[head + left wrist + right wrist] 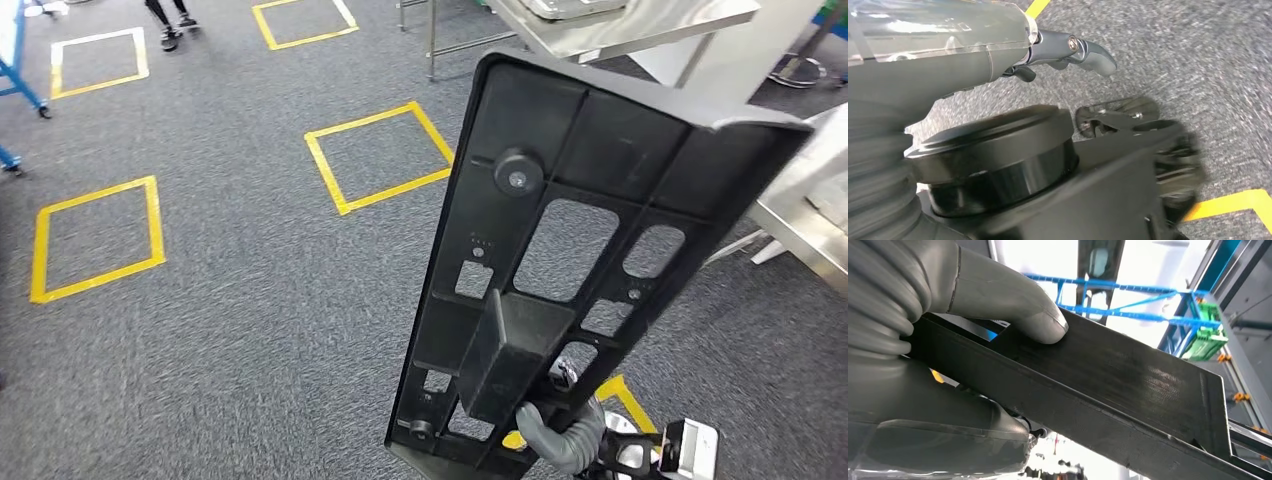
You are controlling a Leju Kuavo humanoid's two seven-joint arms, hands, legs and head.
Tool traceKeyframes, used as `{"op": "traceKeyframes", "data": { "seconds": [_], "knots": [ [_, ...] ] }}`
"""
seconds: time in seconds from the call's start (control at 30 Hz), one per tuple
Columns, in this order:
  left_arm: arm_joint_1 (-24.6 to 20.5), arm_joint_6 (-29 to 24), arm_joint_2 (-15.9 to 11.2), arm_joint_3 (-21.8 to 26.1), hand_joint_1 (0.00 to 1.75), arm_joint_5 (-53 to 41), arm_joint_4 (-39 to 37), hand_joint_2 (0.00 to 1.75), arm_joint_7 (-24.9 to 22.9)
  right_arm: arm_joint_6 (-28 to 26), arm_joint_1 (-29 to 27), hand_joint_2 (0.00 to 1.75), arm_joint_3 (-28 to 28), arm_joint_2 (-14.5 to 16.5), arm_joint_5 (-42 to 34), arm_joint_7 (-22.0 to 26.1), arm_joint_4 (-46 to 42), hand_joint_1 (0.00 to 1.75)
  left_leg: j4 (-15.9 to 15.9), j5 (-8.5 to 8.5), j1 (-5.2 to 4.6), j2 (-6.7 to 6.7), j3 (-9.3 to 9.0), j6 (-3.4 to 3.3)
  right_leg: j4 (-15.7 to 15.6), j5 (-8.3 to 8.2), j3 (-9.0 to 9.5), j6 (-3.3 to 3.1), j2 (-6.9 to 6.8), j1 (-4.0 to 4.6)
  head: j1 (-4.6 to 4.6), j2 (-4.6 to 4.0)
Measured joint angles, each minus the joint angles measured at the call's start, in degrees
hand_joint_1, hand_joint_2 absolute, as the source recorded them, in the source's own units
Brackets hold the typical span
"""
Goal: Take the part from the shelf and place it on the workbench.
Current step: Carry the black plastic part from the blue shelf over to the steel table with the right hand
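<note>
The part (580, 260) is a long black plastic panel with ribs and cut-outs. It stands nearly upright in front of me, tilted to the right. My right hand (560, 435) grips it at its lower end, low in the head view. In the right wrist view the grey thumb (998, 295) presses on the flat face of the part (1128, 385). The steel workbench (640, 25) lies ahead at the upper right, past the part's top end. My left hand (1083, 50) hangs over the carpet with its thumb out and nothing in it.
Yellow tape squares (380, 155) mark the grey carpet floor. A person's feet (170, 30) stand at the far left. Blue rack legs (20, 80) are at the left edge. A second steel table (810, 230) juts in from the right. Blue shelving (1128, 300) holds a green bin (1205, 342).
</note>
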State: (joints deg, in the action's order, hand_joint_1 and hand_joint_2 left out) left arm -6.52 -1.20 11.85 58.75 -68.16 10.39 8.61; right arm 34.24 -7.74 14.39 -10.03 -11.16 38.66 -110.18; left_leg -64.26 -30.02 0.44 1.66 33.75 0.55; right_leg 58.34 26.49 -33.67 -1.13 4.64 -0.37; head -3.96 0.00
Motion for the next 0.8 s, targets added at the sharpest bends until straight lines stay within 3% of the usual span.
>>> {"op": "traceKeyframes", "data": {
  "seconds": [0.07,0.1,0.17,0.23,0.3,0.37,0.4,0.43,0.5,0.57,0.6,0.67,0.73,0.8],
  "knots": [
    [0.2,0.0,0.0,0.0,0.0,0.1,0.0,1.75,0.1,-0.3,-1.5,1.75,-0.2,0.0,0.7,0.5,-1.1,1.75,5.6,1.87,-0.07,1.94,-2.44,-0.34,0.1,-0.03,-0.18,0.45,1.31,-0.07,0.0,0.0],
    [0.2,0.0,0.0,0.0,0.0,0.2,0.0,1.75,0.1,-0.4,-2.1,1.75,-0.3,-0.1,0.8,0.7,-1.5,1.75,6.4,1.79,-0.16,2.27,-2.8,-0.45,0.1,-0.11,-0.34,0.79,1.86,-0.17,0.0,0.0],
    [0.3,-0.1,0.0,0.0,0.0,0.3,0.0,1.75,0.2,-0.3,-3.3,1.75,-0.7,-0.2,0.9,1.0,-2.1,1.75,7.0,2.06,-0.13,1.22,-3.03,-0.93,0.0,-0.25,-0.56,1.53,2.5,-0.36,0.0,0.0],
    [0.2,-0.3,0.1,0.0,0.0,0.4,0.0,1.75,0.3,0.0,-3.7,1.75,-1.2,-0.4,0.9,1.1,-2.4,1.75,7.7,2.55,0.05,-0.14,-3.3,-1.67,2.0,1.24,-1.54,1.98,0.3,-0.17,0.01,0.0],
    [0.4,-0.4,0.1,0.0,0.0,0.6,0.0,1.75,0.5,0.4,-3.6,1.75,-1.3,-0.5,0.9,1.1,-2.5,1.75,8.0,2.69,-0.03,-1.63,-3.38,-2.1,8.3,4.83,-4.5,2.26,-2.88,-0.1,0.01,0.0],
    [0.6,-0.5,0.1,0.0,0.0,1.0,0.0,1.75,0.6,0.8,-3.5,1.75,-1.3,-0.5,0.9,1.1,-2.5,1.75,8.0,2.59,-0.17,-3.17,-3.33,-2.2,14.8,7.33,-7.51,2.66,-3.93,-0.42,0.0,0.0],
    [0.6,-0.5,0.1,0.1,0.0,1.2,0.0,1.75,0.7,0.9,-3.4,1.75,-1.3,-0.5,0.9,1.1,-2.5,1.75,7.9,2.5,-0.2,-3.89,-3.34,-2.16,15.6,7.11,-7.77,2.86,-4.16,-0.62,0.0,0.0],
    [0.6,-0.5,0.1,0.1,0.0,1.4,0.0,1.75,0.8,1.2,-3.4,1.75,-1.3,-0.5,0.9,1.1,-2.5,1.75,7.9,2.38,-0.2,-4.54,-3.36,-2.06,14.1,5.85,-6.82,3.02,-4.45,-0.8,0.01,0.0],
    [0.7,-0.5,0.1,0.2,0.0,1.9,0.0,1.75,0.6,1.8,-2.9,1.75,-1.3,-0.5,0.7,1.1,-2.4,1.75,7.5,1.98,-0.2,-5.63,-3.51,-1.65,6.4,2.48,-2.53,3.09,-6.27,-0.91,0.01,0.0],
    [0.6,-0.7,0.1,0.6,0.0,2.5,0.0,1.75,0.3,2.9,-1.2,1.75,-1.2,-0.5,0.0,1.0,-1.8,1.75,7.2,1.54,-0.46,-6.63,-3.63,-1.03,0.8,0.94,0.32,2.64,-7.82,-0.58,0.0,0.0],
    [0.6,-0.9,0.1,0.8,0.0,2.7,0.0,1.75,0.1,3.3,-0.2,1.75,-1.1,-0.5,-0.6,0.9,-1.3,1.75,7.1,1.4,-0.59,-7.15,-3.7,-0.73,0.1,1.03,0.58,2.36,-7.96,-0.37,0.0,0.0],
    [0.5,-1.1,0.1,1.2,0.0,3.1,0.0,1.75,0.0,3.9,1.7,1.75,-0.9,-0.5,-1.5,0.7,-0.3,1.75,7.1,1.19,-0.65,-8.06,-3.94,-0.18,0.0,0.82,0.42,1.75,-6.68,-0.35,0.0,0.0],
    [0.3,-1.2,0.1,1.4,0.0,3.3,0.0,1.75,-0.1,4.1,2.8,1.75,-0.9,-0.5,-1.9,0.5,0.5,1.75,5.5,-0.14,-0.41,-6.45,-3.56,0.4,-0.5,0.53,0.64,1.07,-5.69,-0.6,0.01,0.0],
    [0.3,-1.3,0.1,1.7,0.0,3.6,0.0,1.75,0.1,4.6,4.1,1.75,-0.6,-0.5,-2.5,0.3,1.4,1.75,-0.6,-3.49,-0.16,-3.39,-0.82,0.8,-0.7,0.32,0.7,0.57,-4.64,-0.73,0.01,0.0]
  ]
}}
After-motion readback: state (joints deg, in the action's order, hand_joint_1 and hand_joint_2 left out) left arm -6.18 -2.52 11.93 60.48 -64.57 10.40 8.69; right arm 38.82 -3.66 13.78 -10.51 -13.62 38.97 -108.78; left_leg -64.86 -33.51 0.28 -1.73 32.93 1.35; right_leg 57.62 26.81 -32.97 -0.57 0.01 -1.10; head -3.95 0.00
